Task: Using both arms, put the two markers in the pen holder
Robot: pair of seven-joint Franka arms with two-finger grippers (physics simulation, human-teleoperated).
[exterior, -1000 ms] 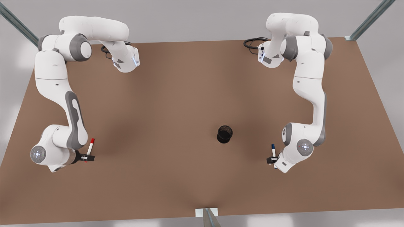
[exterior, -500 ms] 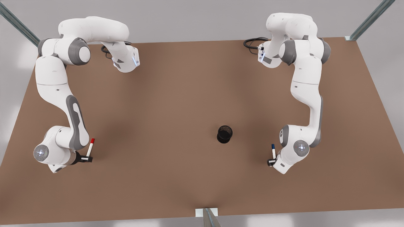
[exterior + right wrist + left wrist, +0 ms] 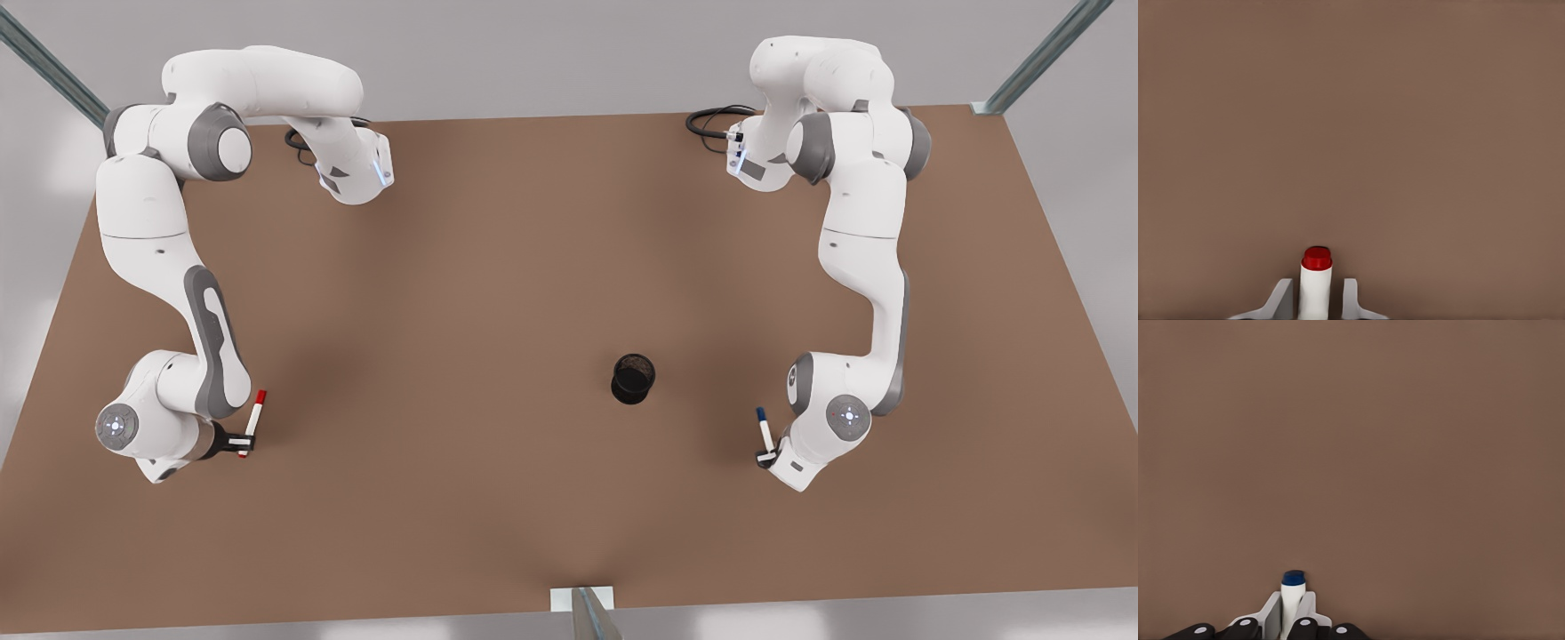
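Note:
The red-capped marker (image 3: 253, 418) lies on the brown table (image 3: 498, 267) at the front view's left. My right gripper (image 3: 242, 442) straddles its lower end. In the right wrist view the white barrel (image 3: 1316, 283) stands between the fingers (image 3: 1281, 299) with a small gap on each side, so the right gripper (image 3: 1316, 297) is open. At the front view's right, my left gripper (image 3: 766, 456) is shut on the blue-capped marker (image 3: 764, 431), which leans a little. The left wrist view has the fingers (image 3: 1273, 617) pressed against that marker (image 3: 1293, 595). The black mesh pen holder (image 3: 633, 378) stands upright between the arms, nearer the left gripper.
Both arm bases sit at the table's far edge, with black cables (image 3: 711, 120) beside them. A metal bracket (image 3: 582, 600) sticks up at the middle of the near edge. Bare tabletop lies between each gripper and the pen holder.
The right gripper's fingers have narrowed around the red marker. The left gripper has closed on the blue marker, whose capped end has tipped toward the front view's left.

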